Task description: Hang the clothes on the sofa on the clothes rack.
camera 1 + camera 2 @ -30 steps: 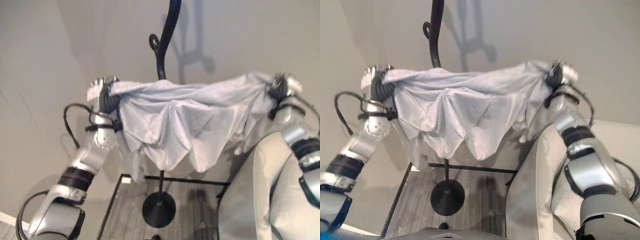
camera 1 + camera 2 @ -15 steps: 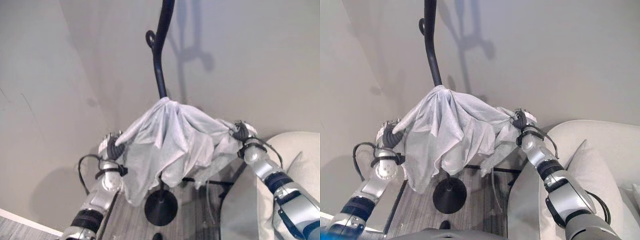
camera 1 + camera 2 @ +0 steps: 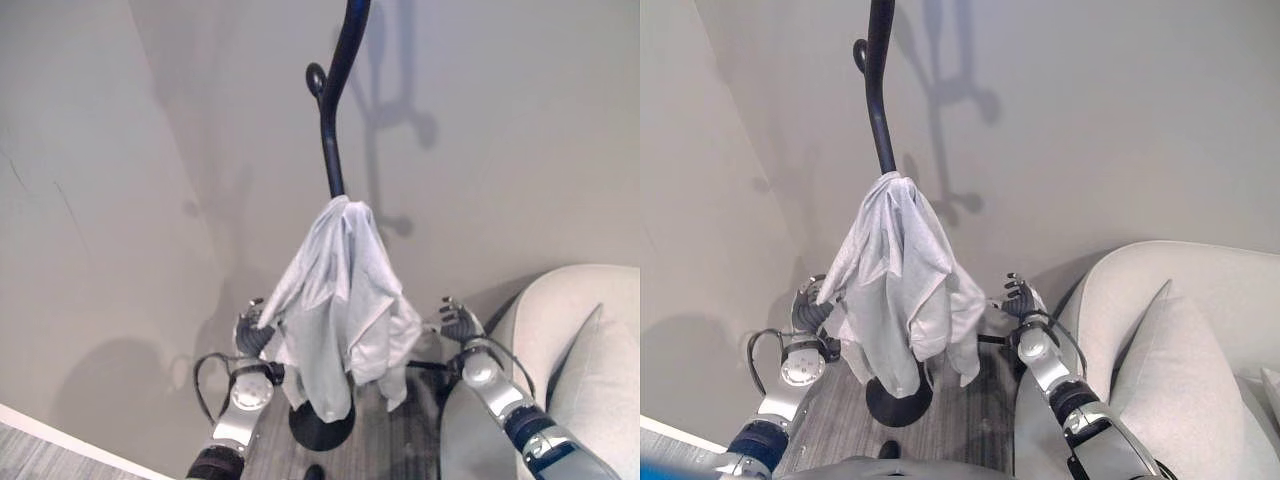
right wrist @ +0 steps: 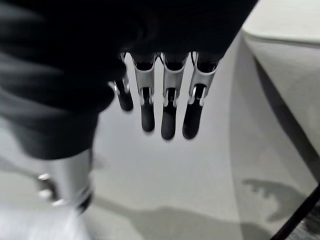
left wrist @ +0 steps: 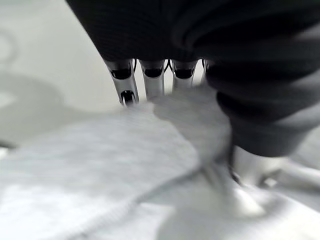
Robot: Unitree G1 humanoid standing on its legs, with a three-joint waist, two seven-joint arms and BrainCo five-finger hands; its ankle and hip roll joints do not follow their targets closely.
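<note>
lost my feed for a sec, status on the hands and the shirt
Right hand open, holding nothing. Left hand is letting go of an edge of the shirt. Shirt draped over the rack. Nothing in the way.

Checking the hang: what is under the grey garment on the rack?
The garment drapes over the rack's black pole, hiding its middle; the round base shows below. Whatever hook carries it is covered.

Plain pale grey walls (image 3: pixel 520 150) meet in a corner beyond the hands, with soft shadows cast across them. Grey wood-grain floor (image 3: pixel 835 425) lies beneath the hands. Beside the right hand, a light grey upholstered sofa (image 3: pixel 1110 290) carries a matching cushion (image 3: pixel 1185 370).
</note>
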